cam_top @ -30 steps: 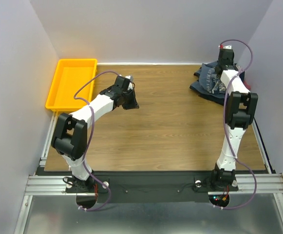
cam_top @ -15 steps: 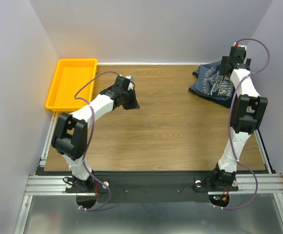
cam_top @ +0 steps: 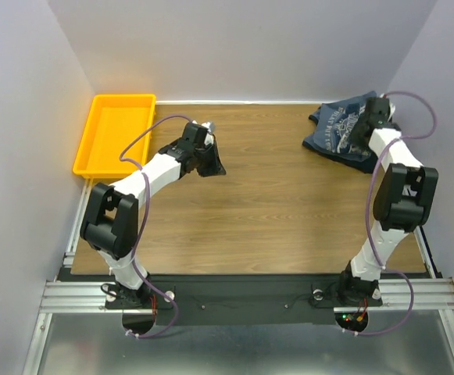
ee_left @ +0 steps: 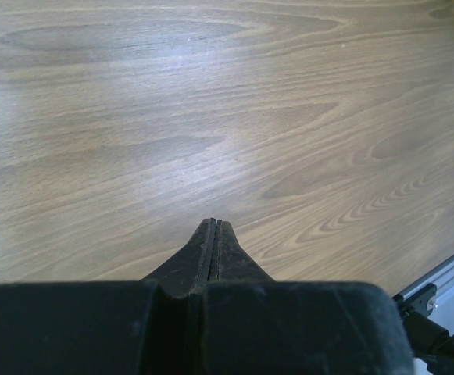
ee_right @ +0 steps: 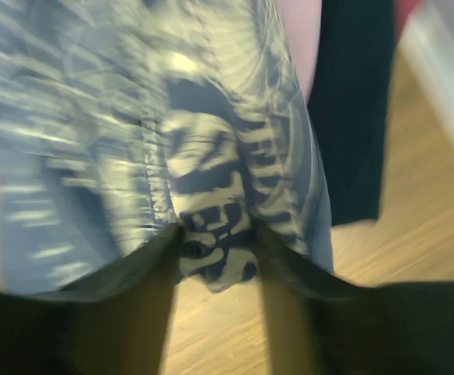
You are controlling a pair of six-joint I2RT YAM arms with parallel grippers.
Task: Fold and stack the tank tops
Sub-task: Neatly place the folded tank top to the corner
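Slate-blue cloth, the tank top (cam_top: 337,133), lies crumpled in the far right corner of the table (cam_top: 273,203) in the overhead view, its long axis slanting from far left to near right. The right gripper (cam_top: 365,131) is above its right end, so that arm is by far the nearer. The left gripper (cam_top: 213,166) hangs well apart over mid-table, near the yellow tray (cam_top: 94,148). The left wrist view shows those jaws pressed together on nothing, with bare wood beneath. The right wrist view is blurred. Its fingers (ee_right: 144,312) stand partway apart, astride a ridge of the lettered cloth that rises straight ahead between them. Whether they pinch it yet I cannot tell.
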